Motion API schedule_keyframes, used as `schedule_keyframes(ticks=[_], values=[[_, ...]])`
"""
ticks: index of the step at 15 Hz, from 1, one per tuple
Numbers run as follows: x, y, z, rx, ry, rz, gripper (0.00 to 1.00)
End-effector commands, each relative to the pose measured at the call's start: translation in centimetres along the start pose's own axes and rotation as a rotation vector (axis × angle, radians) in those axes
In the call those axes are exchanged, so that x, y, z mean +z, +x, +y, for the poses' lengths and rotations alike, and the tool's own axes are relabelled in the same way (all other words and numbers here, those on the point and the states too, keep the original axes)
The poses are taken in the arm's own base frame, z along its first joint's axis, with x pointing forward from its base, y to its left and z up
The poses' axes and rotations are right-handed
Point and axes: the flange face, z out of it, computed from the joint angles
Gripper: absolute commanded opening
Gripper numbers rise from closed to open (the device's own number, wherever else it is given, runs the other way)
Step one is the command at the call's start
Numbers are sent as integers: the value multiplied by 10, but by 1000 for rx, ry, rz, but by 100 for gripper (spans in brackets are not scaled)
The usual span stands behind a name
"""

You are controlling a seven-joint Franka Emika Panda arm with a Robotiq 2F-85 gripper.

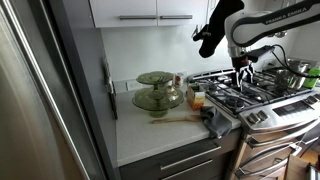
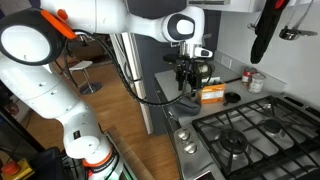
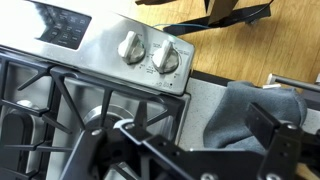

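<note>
My gripper [image 3: 197,130] is open and empty. In the wrist view it hangs over the seam between the stove and the speckled counter, and a crumpled grey cloth [image 3: 240,108] lies just under its right finger. The stove's control knobs [image 3: 167,60] and black grate [image 3: 60,100] lie to the left. In both exterior views the gripper [image 1: 241,72] [image 2: 186,76] hovers above the stove's edge. The grey cloth [image 1: 215,123] lies on the counter corner beside the stove.
Green glass dishes [image 1: 157,92] are stacked on the counter near an orange box [image 1: 196,98] [image 2: 212,95] and a wooden utensil [image 1: 175,119]. A black mitt [image 1: 208,38] [image 2: 265,35] hangs by the wall. A pot [image 1: 297,72] sits on the stove. Small tin cans stand behind the burners [image 2: 250,130].
</note>
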Motion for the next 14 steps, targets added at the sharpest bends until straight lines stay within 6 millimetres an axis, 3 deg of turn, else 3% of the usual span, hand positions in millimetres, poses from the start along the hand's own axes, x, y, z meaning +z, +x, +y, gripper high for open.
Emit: schedule_keyframes(ticks=[1, 9, 14], values=[[-1, 0, 0, 0, 0, -1, 100], [-1, 0, 0, 0, 0, -1, 100], [-38, -16, 57, 122, -4, -23, 100]])
